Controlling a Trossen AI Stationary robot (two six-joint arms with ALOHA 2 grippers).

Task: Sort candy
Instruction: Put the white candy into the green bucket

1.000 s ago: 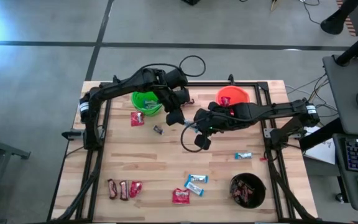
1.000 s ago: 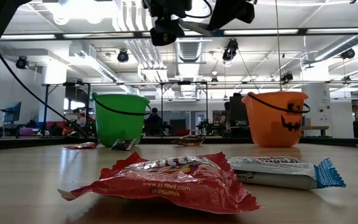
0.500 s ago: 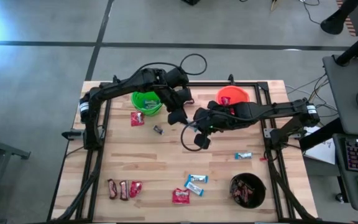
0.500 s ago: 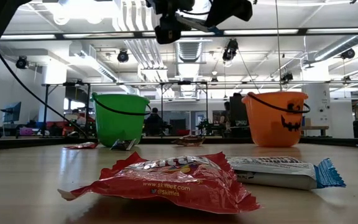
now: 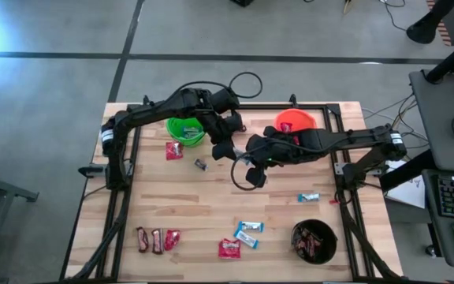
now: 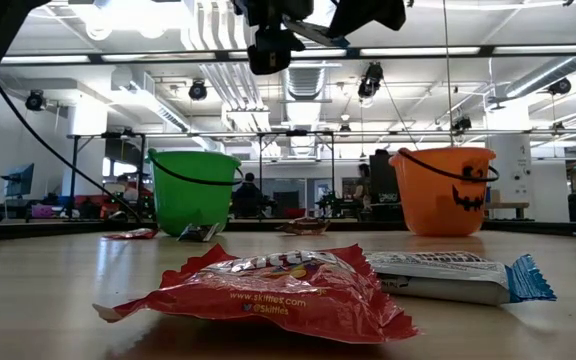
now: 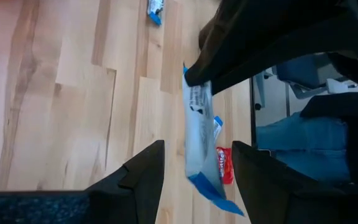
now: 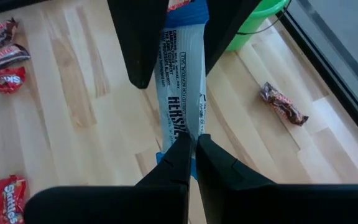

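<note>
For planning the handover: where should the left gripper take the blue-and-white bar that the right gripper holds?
At the bar's free end, opposite the right gripper, which is shut on the other end. That long, straight end lies between the left gripper's open fingers, so closing there probably suffices.

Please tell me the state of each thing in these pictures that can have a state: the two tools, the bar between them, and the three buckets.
Right tool: shut on the light-blue-and-white bar.
Left tool: open, around the bar's other end.
Light-blue-and-white bar: held above the table.
Green bucket: upright, candy inside.
Orange bucket: upright, candy inside.
Black bucket: upright, holds dark bars.
</note>
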